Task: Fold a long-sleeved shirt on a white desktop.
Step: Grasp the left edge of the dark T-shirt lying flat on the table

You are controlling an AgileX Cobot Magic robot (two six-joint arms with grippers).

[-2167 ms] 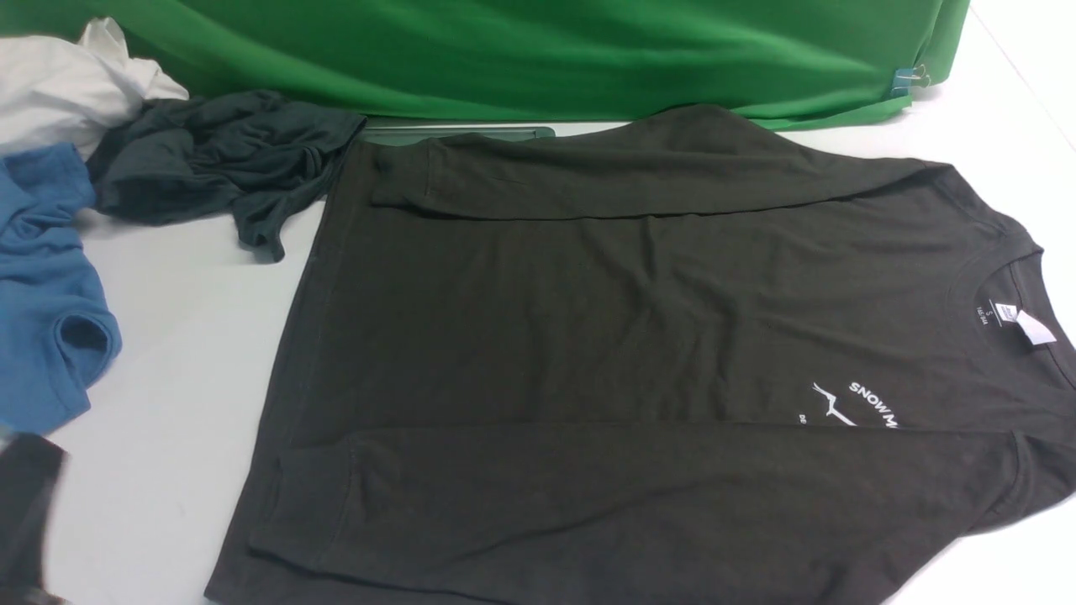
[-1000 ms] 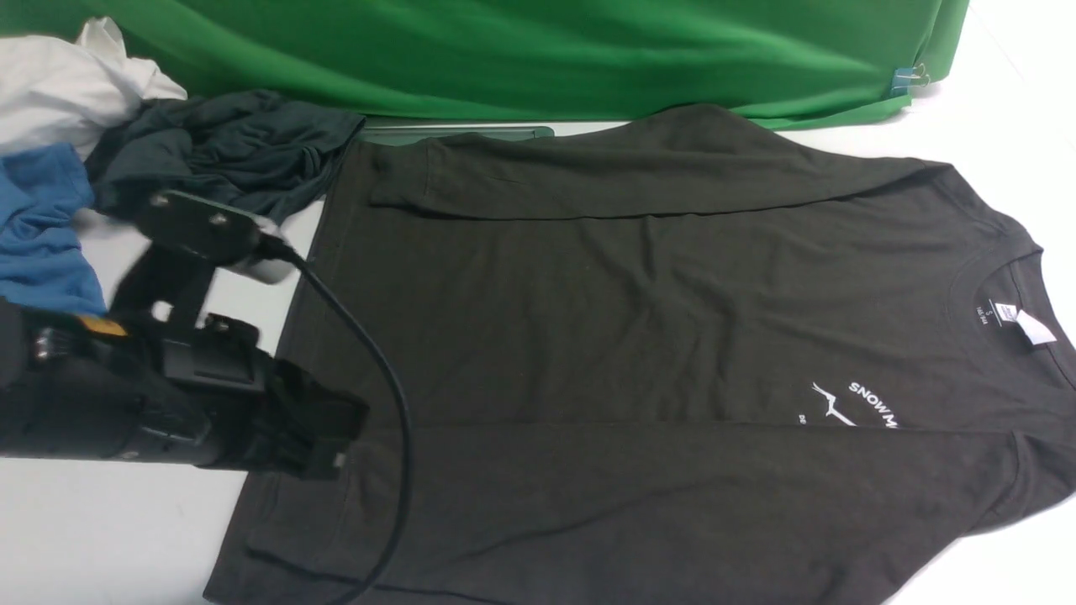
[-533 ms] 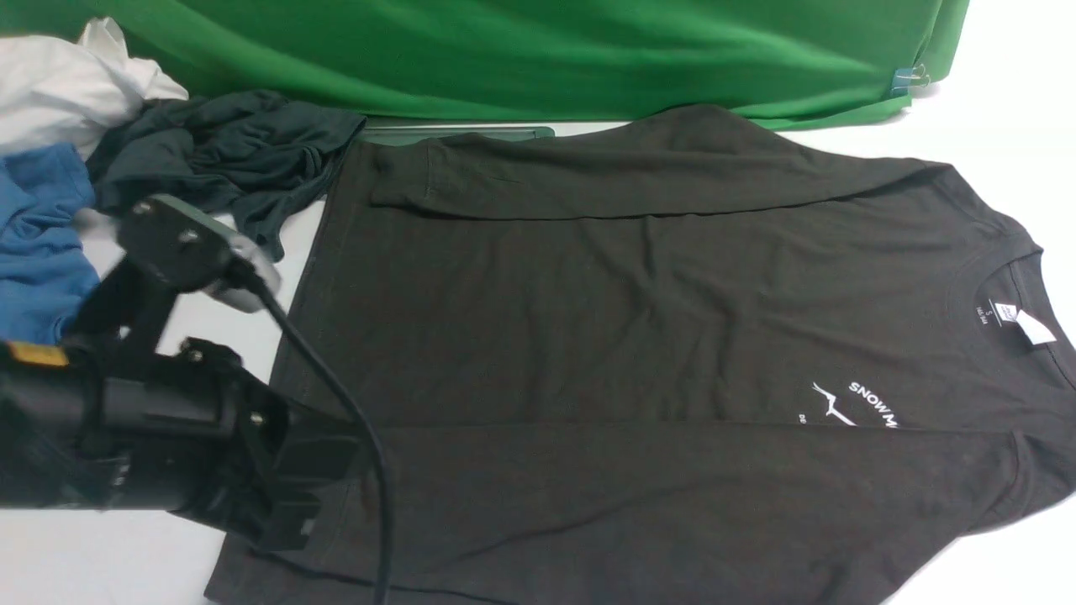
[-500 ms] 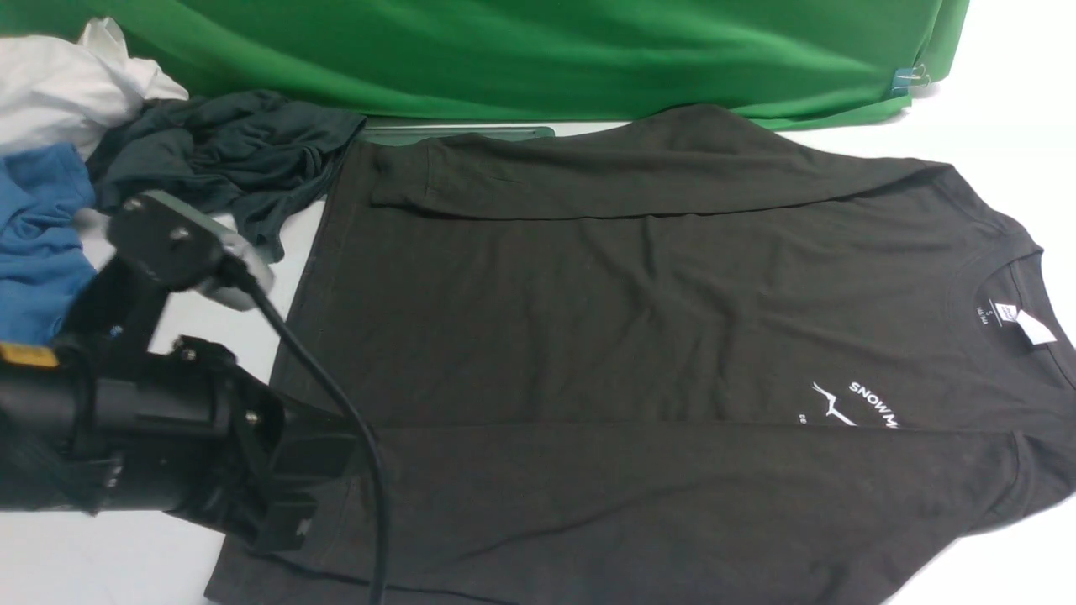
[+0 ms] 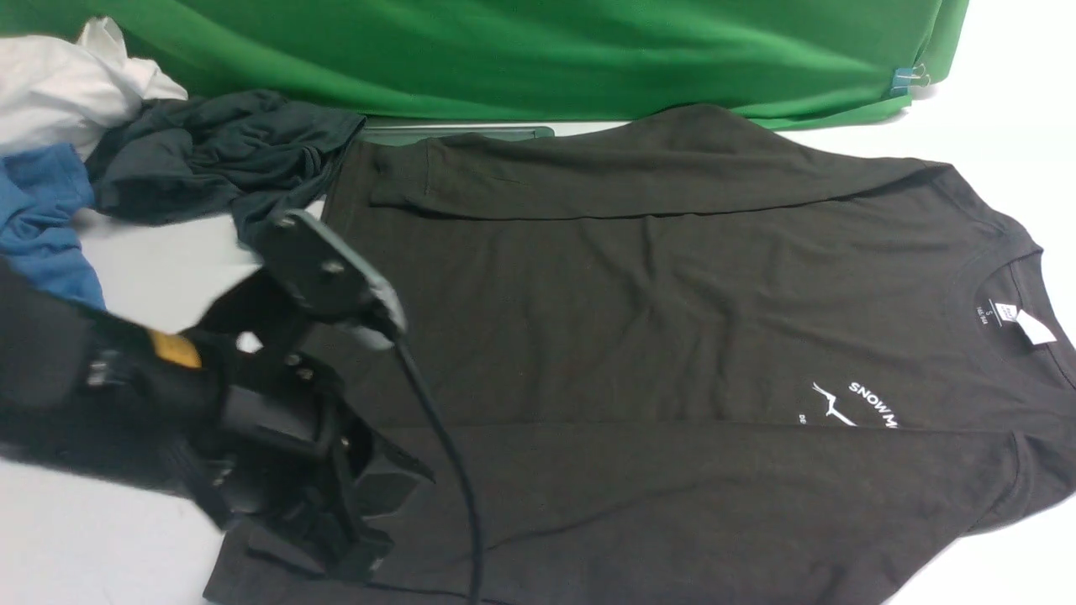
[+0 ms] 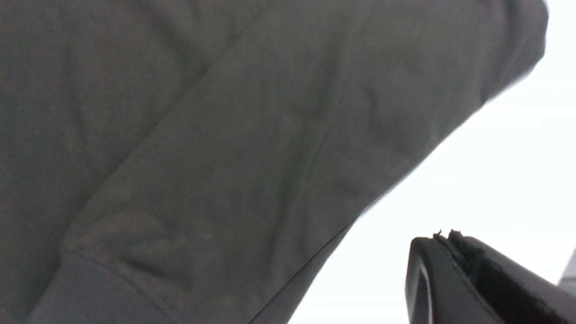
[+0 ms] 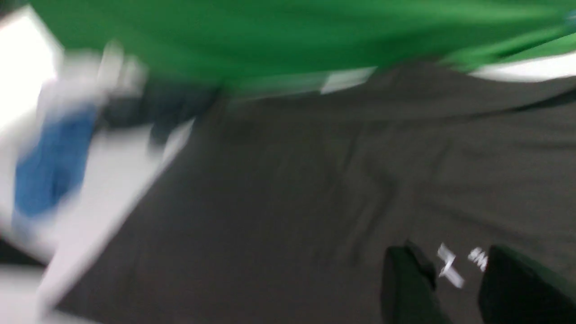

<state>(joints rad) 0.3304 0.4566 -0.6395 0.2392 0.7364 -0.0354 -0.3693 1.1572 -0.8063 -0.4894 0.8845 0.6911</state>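
Front view. Shows the long-sleeved shirt [image 5: 639, 336] spread flat on the white desktop [image 5: 92, 559], just in front of the green backdrop [image 5: 538, 50]. Shows both sleeves laid in across the body: the far sleeve [image 5: 639, 172] along the edge nearest the backdrop, the near sleeve [image 5: 672, 496] along the edge farthest from it. Puts the left gripper [image 5: 378, 525], blurred, low over the hem corner farthest from the backdrop. Shows no right gripper here.

Left wrist view. Looks across a cuffed sleeve lying on the body, with bare desktop beside it. Shows the left gripper [image 6: 447, 238] with jaws pressed together and nothing between them, clear of the cloth.

Right wrist view. Badly smeared. Shows the right gripper [image 7: 454, 288] with jaws apart and empty, above the white chest print [image 7: 450, 265], well away from the backdrop.

Progress, as a judgement: sleeve folds look done. Leaves the body folds, hem toward collar, with no cloth gripped for them yet.
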